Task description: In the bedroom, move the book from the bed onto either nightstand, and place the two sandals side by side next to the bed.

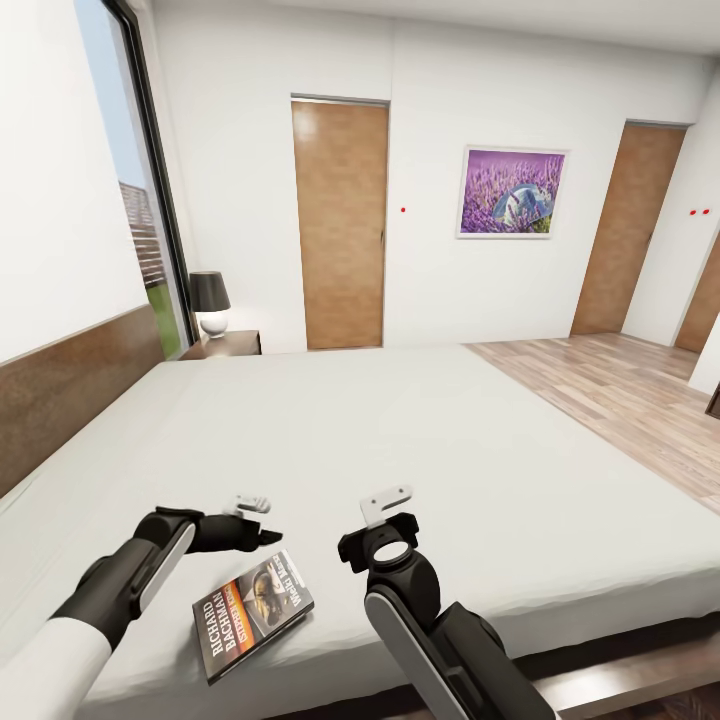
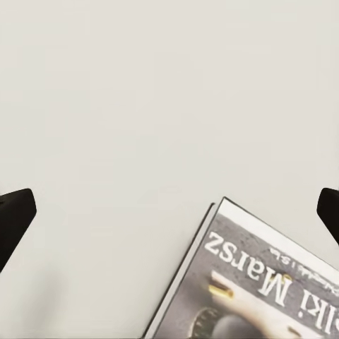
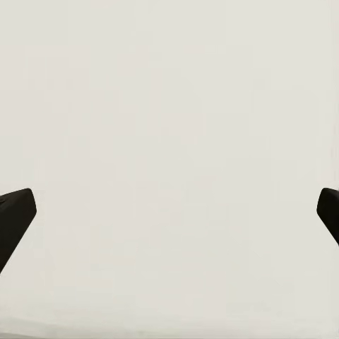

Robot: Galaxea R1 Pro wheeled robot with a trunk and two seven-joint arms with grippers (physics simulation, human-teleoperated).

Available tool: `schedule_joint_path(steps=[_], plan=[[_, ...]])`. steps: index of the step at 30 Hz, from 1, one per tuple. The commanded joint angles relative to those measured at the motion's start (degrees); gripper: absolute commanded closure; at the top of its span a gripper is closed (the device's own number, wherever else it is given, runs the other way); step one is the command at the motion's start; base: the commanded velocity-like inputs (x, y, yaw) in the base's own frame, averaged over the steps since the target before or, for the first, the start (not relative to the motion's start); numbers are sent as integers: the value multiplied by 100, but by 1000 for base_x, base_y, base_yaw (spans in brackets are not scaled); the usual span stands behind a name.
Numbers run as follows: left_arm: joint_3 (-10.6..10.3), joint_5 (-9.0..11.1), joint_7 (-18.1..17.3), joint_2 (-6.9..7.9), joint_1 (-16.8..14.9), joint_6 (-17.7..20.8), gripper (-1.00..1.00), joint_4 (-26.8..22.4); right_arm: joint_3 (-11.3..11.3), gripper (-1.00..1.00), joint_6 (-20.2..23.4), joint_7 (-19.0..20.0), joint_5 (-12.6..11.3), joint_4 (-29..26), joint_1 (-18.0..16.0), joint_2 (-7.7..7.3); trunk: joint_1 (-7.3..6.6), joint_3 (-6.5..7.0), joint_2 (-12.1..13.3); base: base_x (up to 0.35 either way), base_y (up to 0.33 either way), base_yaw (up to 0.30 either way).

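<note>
The thin dark paperback book lay flat near the front edge of the pale grey-white bed. L gripper hovered just beside it, fingers wide apart, empty; R gripper likewise. Light, slightly bendy; prob. best pinched at an edge.

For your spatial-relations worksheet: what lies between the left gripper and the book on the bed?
Only bare mattress of the bed: in the head view, the left gripper hovers just beyond the book, nothing between.

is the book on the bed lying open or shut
Shut. The book lies flat on the bed with its front cover up, title lettering visible and no pages spread; the left wrist view shows the cover's edge closed.
</note>
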Motion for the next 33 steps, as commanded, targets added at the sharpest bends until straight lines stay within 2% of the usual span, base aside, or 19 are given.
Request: schedule_joint_path(steps=[1,4,16,18,23,33], plan=[[-13,46,17,6,-4,4,-100,28,7,-100,20,-60,-52,-4,-6,0,-1,-6,-3,0,0,0],[-13,46,17,6,-4,-93,-100,125,7,-100,20,-60,-52,-4,-6,0,-1,-6,-3,0,0,0],[-13,46,17,6,-4,-94,-100,511,7,-100,20,-60,-52,-4,-6,0,-1,-6,-3,0,0,0],[53,94,-49,71,-25,-29,-100,451,19,-100,-6,-49,-38,10,-5,-1,-1,-6,-3,0,0,0],[214,66,-147,234,59,128,-100,291,95,-100,-111,-78,34,-32,156,-23,-1,-6,-3,0,0,0],[535,93,-194,293,101,448,-100,-30,140,-100,-149,-100,65,-50,478,-32,-23,12,37,0,0,0]])
